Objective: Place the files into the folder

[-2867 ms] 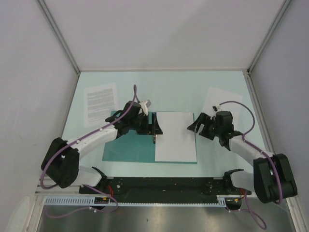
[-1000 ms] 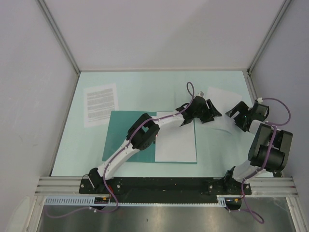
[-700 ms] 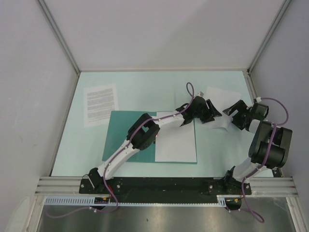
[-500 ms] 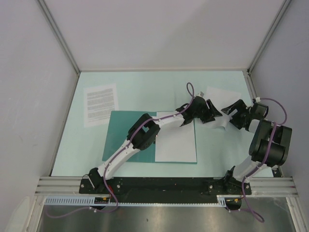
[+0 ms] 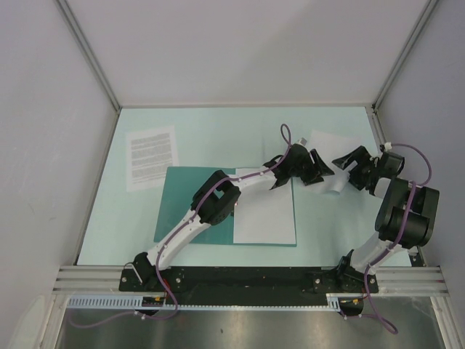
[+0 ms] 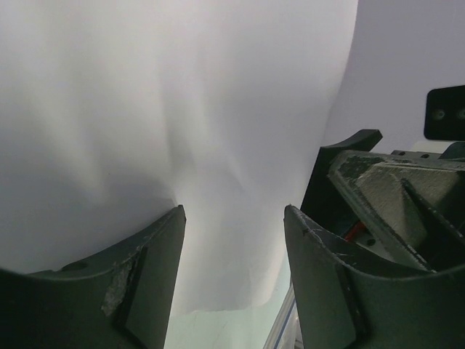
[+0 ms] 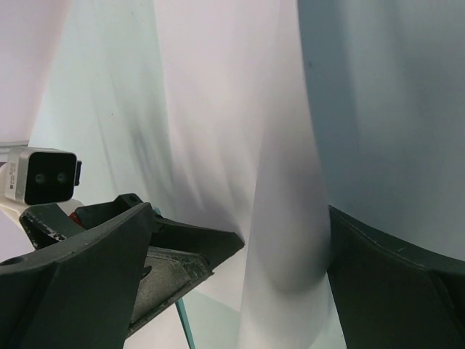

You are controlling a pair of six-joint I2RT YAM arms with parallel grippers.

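A: Where is the nearly blank white paper sheet (image 5: 334, 140) relative to the grippers?

B: Far right of the pale mint tabletop (image 5: 218, 134), directly between them. The left gripper (image 5: 320, 171) is at the sheet's left edge and the right gripper (image 5: 347, 171) is on its right side. The paper is buckled into a ridge in the gap.

A: Jaws?

B: The right gripper is spread wide, with the ridge standing between its fingers, unpinched. The left is partly spread. One fingertip (image 6: 171, 218) meets the paper where it dimples, and nothing looks clamped.

A: Target?

B: The flat teal-green card folder (image 5: 192, 211) lies left of the sheet and nearer, close by. The left arm reaches across it. The sheet's long axis runs roughly near–far, like the folder's, so the carry looks like a leftward, nearward slide with little turning.

A: Other file?

B: The white sheet of black printed text (image 5: 151, 156) is far left, meeting the folder's far-left corner and well apart from both grippers.
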